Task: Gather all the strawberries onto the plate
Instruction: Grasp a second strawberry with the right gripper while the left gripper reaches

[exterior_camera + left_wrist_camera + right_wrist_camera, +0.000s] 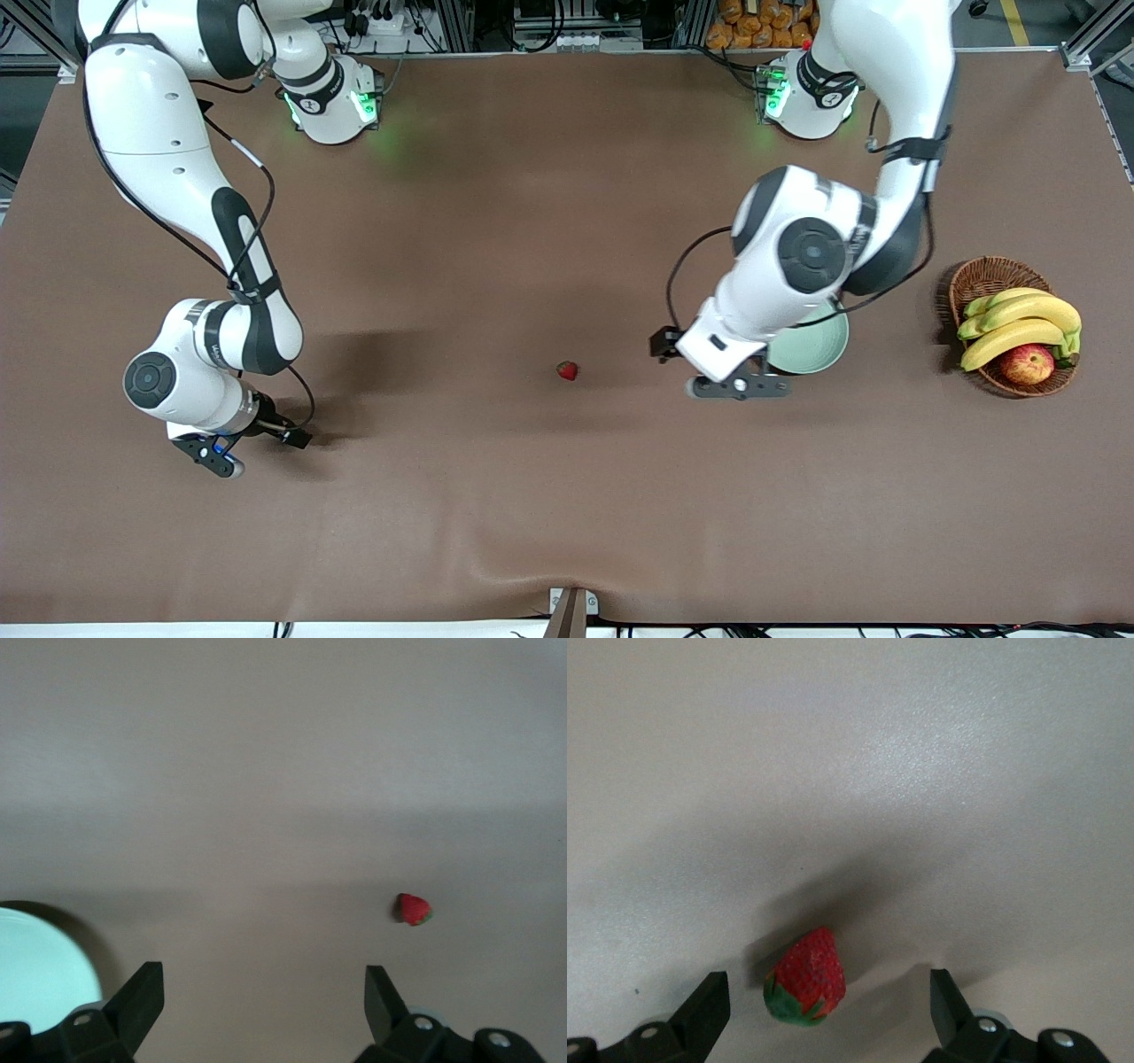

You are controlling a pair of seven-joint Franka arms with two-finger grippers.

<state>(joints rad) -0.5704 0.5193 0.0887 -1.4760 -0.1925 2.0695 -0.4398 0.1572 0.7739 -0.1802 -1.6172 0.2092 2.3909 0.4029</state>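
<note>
One strawberry [567,370] lies on the brown table mid-way between the arms; it also shows in the left wrist view [413,909]. A second strawberry [806,979] lies on the table between the fingers of my right gripper [827,988], which is open and low over it; in the front view this gripper [217,456] hides that berry. The mint-green plate [819,344] is partly under the left arm, and its rim shows in the left wrist view [35,966]. My left gripper [740,387] [263,985] is open and empty, over the table beside the plate. A third strawberry is not in view.
A brown wicker basket [983,275] with bananas [1019,323] and a red-yellow apple [1028,363] stands at the left arm's end of the table, beside the plate. The left arm's wrist hangs over the plate.
</note>
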